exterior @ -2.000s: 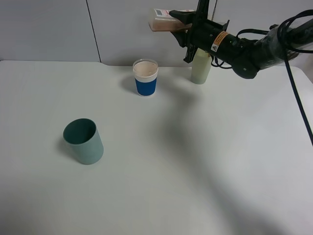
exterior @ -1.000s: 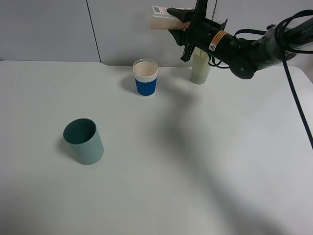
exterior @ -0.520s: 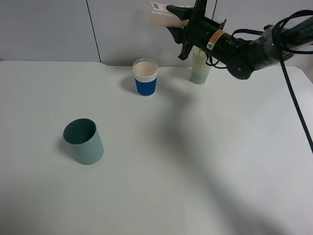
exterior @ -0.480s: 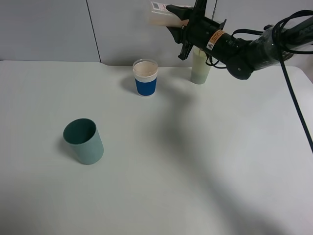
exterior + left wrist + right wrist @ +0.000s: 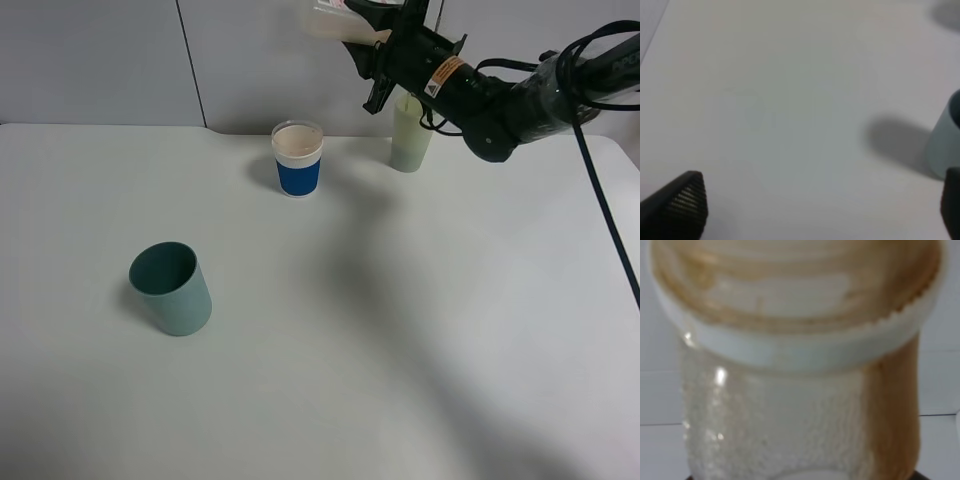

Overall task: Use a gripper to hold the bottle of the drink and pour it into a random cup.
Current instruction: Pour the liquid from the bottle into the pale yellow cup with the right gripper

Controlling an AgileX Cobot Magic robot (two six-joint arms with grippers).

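My right gripper (image 5: 368, 28) is shut on the bottle of the drink (image 5: 332, 18), a small whitish bottle held roughly on its side high above the table's back edge. The bottle is partly cut off by the top of the exterior view. It hangs up and to the right of the blue-and-white cup (image 5: 298, 158). In the right wrist view the bottle fills the frame, with its beige rim (image 5: 790, 335) and brown-tinted translucent body (image 5: 780, 425). My left gripper (image 5: 820, 210) is open and empty over bare table near the teal cup (image 5: 945, 145).
A pale cream cup (image 5: 410, 135) stands at the back right, just under my right arm. The teal cup (image 5: 172, 288) stands at the front left. The white table (image 5: 400, 330) meets a grey wall behind the cups.
My right gripper has lifted the bottle higher. The bottle now touches the top edge of the view. The cups have not moved.
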